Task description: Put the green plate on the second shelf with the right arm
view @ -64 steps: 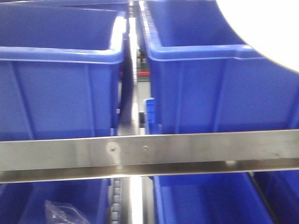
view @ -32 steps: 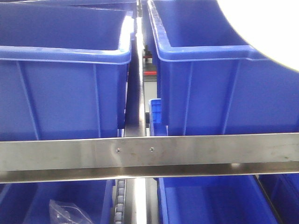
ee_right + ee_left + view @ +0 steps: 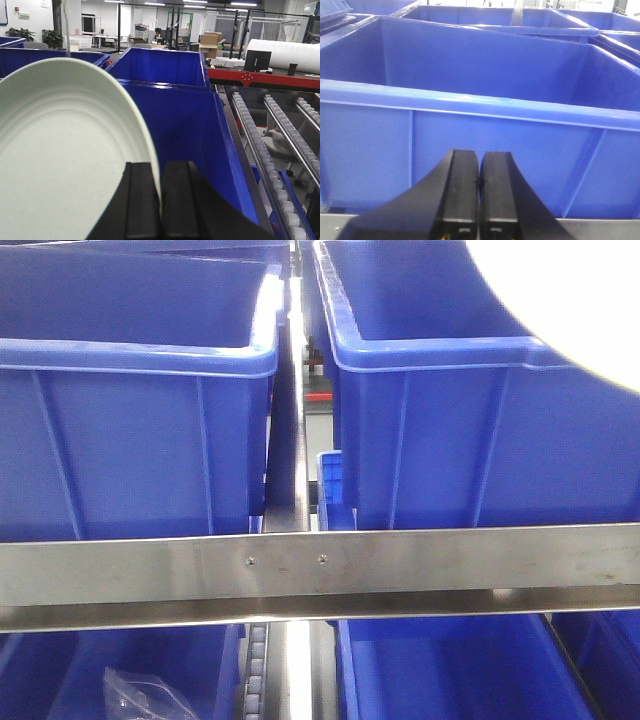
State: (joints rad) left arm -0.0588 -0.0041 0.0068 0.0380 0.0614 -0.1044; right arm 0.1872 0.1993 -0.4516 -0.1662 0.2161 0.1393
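The green plate (image 3: 65,150) fills the left of the right wrist view, standing on edge with its pale hollow face toward the camera. My right gripper (image 3: 160,167) is shut on the plate's rim, one black finger on each side of it. The plate hangs above a blue bin (image 3: 190,120). In the front view a bright, washed-out curve at the top right is the plate (image 3: 565,300), over the right-hand bin (image 3: 470,420). My left gripper (image 3: 478,156) is shut with nothing in it, in front of a blue bin wall (image 3: 470,145).
A steel shelf rail (image 3: 320,575) runs across the front view, with blue bins above and below it. A clear plastic bag (image 3: 135,695) lies in the lower left bin. Roller conveyor tracks (image 3: 280,150) run along the right of the right wrist view.
The front view has shifted a little, so the bins and rail screws sit slightly further right, and the blur has gone. The plate's bright curve stays at the top right.
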